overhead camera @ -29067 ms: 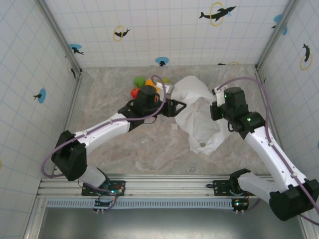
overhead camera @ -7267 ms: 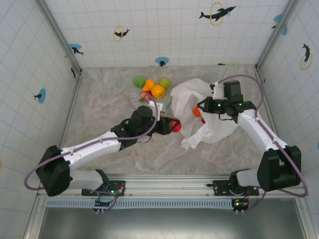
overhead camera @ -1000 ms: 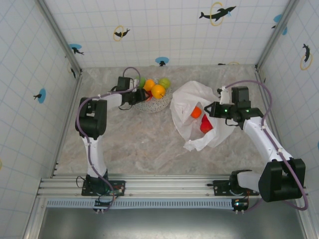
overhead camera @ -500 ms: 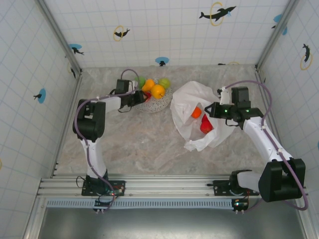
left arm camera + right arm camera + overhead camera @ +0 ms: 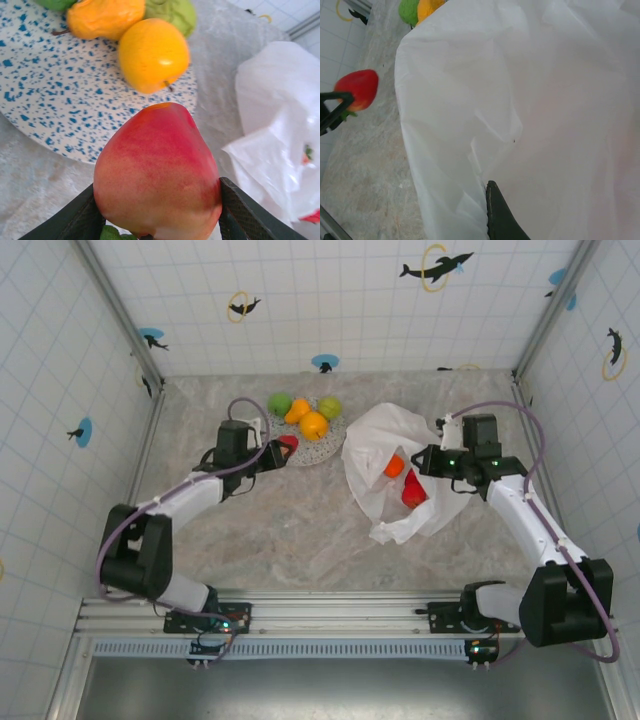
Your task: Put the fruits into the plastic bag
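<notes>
Your left hand (image 5: 278, 449) clamps a red fruit (image 5: 157, 170), half-open around it, beside the speckled plate (image 5: 50, 100). Your right hand (image 5: 420, 460), fully closed, pinches the plastic bag (image 5: 375, 430) rim on the bench (image 5: 300, 530).

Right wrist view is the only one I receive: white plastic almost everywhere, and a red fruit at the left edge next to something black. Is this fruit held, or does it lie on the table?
Observer: Held. The left gripper is shut on the red fruit, one finger on each side, at the near edge of the plate.
Operator: Is anything inside the bag? Through the plastic I see only a pink shade.
Observer: Three fruits. An orange fruit and two red fruits lie in the open plastic bag, whose rim the right gripper pinches.
Operator: How many fruits are on the plate?
Observer: Four: two green fruits, an orange pear-shaped fruit and a yellow-orange fruit.
</notes>
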Controlling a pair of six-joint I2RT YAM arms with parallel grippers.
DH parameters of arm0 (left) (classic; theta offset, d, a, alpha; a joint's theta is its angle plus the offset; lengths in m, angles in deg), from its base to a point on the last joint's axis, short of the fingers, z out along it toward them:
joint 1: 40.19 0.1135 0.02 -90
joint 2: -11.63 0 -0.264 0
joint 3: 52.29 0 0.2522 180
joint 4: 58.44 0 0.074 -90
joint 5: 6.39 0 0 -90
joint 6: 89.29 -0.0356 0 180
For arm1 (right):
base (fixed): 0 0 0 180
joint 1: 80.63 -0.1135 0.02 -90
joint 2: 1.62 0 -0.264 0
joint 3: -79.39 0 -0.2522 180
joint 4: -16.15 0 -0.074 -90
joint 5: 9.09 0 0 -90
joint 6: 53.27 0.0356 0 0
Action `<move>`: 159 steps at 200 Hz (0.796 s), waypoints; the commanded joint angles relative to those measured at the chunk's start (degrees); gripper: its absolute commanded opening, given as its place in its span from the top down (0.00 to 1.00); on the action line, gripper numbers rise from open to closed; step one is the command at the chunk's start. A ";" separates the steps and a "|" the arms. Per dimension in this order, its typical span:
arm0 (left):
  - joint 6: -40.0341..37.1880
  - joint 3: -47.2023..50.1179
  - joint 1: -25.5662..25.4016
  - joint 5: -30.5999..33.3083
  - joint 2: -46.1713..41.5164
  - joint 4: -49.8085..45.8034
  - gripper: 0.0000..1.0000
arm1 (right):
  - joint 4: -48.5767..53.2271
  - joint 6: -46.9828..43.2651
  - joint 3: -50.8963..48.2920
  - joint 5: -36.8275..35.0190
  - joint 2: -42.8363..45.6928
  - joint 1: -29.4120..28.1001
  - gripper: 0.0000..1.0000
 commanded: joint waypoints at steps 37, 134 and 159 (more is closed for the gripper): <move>0.11 1.07 -8.04 3.40 -15.34 -6.79 0.52 | -5.45 2.91 1.10 1.64 -0.80 -0.83 1.00; 1.19 -2.09 -30.36 7.20 -13.00 -3.61 0.52 | -5.36 3.61 5.17 4.32 -4.24 -1.49 1.00; -0.52 -5.07 -32.23 6.74 -6.50 -2.36 0.52 | -4.81 3.80 5.47 4.81 -4.14 -2.14 1.00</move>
